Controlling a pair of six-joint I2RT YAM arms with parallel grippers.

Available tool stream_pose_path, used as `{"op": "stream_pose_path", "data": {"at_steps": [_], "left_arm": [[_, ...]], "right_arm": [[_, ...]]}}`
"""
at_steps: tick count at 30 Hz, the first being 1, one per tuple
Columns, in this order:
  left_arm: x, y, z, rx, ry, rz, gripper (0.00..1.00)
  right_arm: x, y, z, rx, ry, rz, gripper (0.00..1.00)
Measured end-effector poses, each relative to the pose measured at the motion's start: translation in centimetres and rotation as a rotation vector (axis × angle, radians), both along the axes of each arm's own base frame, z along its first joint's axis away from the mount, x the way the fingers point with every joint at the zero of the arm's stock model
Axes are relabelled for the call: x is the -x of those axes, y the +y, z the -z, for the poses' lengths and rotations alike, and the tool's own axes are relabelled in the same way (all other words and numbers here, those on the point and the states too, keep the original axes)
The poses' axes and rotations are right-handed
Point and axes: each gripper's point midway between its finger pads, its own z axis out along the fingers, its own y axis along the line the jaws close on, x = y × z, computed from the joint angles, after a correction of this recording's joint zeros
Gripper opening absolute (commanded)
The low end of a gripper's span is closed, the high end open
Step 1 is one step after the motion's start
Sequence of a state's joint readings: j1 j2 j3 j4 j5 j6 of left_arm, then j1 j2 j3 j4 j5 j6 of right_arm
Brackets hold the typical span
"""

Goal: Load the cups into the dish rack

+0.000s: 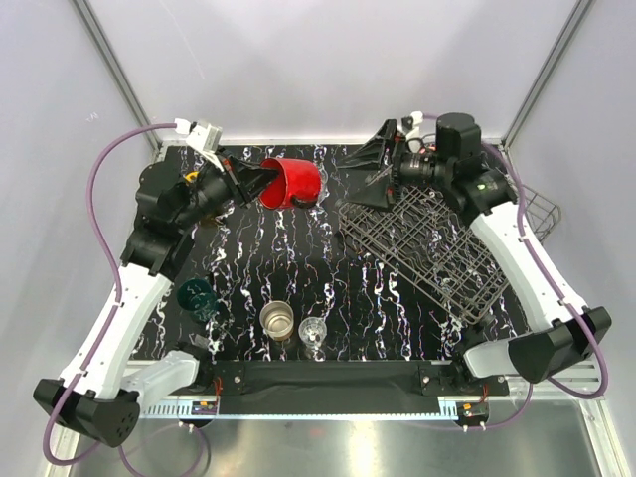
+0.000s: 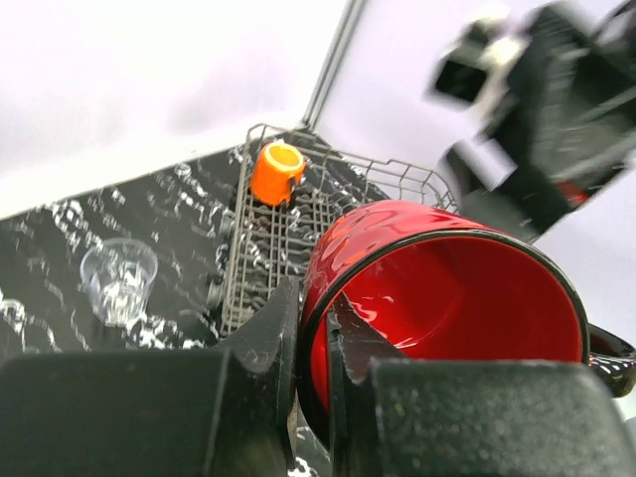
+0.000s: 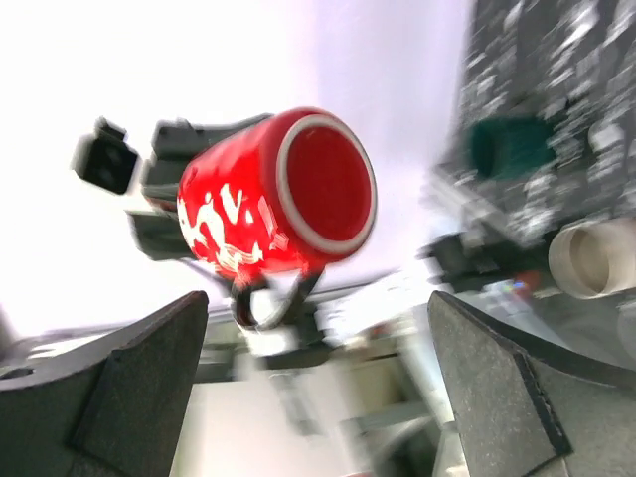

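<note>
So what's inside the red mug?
One finger of the left gripper, pinching the wall of the red mug. Otherwise it looks empty, though the gripper covers the lower part.

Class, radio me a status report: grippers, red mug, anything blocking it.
Left gripper shut on rim of glossy red mug, mug lifted, on its side. Right gripper open, empty. It sits between mug and grey wire dish rack.

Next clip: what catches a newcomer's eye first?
The glossy red mug, clamped by its rim in the left gripper, in the air at the far left of the table. Facing it, the right gripper gapes open by the far end of the grey wire dish rack. A dark teal cup, brown-and-cream cup and clear glass line the near edge.
</note>
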State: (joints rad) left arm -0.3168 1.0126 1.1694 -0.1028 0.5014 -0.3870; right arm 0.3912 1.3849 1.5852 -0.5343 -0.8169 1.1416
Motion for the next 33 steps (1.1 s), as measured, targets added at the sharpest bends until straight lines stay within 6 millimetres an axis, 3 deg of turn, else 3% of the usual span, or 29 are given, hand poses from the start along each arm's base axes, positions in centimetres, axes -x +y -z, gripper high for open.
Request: {"op": "stream_pose_path", "data": {"at_steps": [3,8,11,20,33], "left_arm": [[0.5,-1.0,-0.6,-0.003,-0.040,0.030,0.00],[1.3,-2.6,-1.1,-0.006,-0.080,0.070,0.00],[1.4,-2.9,-1.7,-0.004,-0.106,0.074,0.00],[0.0,-3.3,-6.3,-0.009,-0.219,0.050,0.00],[-2.5,-4.3,-6.9,0.033,-0.251,0.033,0.00]], "right_arm": [[-0.3,0.8,0.0,-0.096,0.116,-0.010,0.99],[0.5,1.9,-3.3,-0.215,0.128,-0.059,0.96],[0.9,2.3,-4.4,-0.250,0.125,-0.072,0.96],[1.9,3.0,-3.9,-0.232,0.142,-0.093,0.95],[3.0,3.3,-6.7,-0.304,0.123,-0.162,0.90]]}}
